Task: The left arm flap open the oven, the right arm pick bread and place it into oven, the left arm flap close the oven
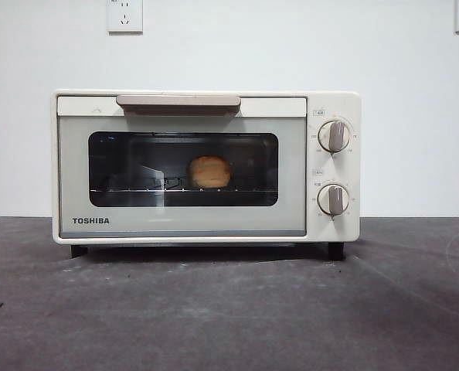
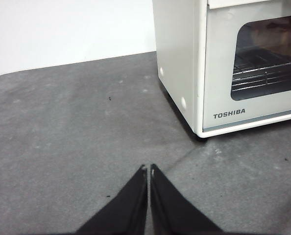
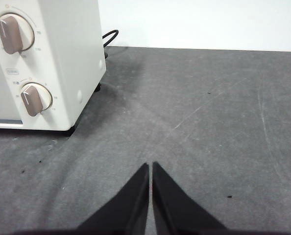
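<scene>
Resting on dark grey table (image 1: 229,309) (white wall (image 1: 229,54) behind): oven (image 1: 206,166), door closed; in the air: left hand (image 2: 149,170), right hand (image 3: 150,166) clenched, empty.

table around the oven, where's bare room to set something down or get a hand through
Bare grey table runs in front of the oven, and beside both its side walls. The left gripper and right gripper, jaws shut, hang short of those side patches. Inside is tight: door closed, bread on the rack. A black cable lies behind the knob side.
</scene>
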Robot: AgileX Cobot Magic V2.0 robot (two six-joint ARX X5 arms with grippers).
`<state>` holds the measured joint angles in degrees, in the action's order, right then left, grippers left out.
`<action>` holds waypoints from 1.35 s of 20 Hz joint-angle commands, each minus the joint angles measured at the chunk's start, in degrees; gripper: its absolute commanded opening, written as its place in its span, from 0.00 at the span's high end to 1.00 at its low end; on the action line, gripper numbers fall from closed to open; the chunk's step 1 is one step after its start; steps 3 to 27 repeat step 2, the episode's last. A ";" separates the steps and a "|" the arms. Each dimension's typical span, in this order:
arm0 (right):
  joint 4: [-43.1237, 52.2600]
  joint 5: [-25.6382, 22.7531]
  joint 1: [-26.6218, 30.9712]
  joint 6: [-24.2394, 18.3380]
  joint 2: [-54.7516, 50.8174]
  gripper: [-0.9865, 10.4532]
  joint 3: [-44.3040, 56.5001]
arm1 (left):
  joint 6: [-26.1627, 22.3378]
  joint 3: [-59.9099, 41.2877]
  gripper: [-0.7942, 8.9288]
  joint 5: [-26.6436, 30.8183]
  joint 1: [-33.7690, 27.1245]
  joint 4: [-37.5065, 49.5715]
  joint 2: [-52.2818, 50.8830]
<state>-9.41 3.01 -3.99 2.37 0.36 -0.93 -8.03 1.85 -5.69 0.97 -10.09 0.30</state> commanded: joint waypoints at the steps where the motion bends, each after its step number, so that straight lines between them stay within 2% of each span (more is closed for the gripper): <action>1: 0.72 -0.07 0.11 0.59 -0.15 0.91 0.42 | 0.15 -1.14 0.90 0.15 -0.04 -0.42 -0.11; 27: 0.72 -0.07 0.11 0.59 -0.15 0.91 0.42 | 0.13 -1.14 0.90 0.15 -0.04 -0.39 -0.11</action>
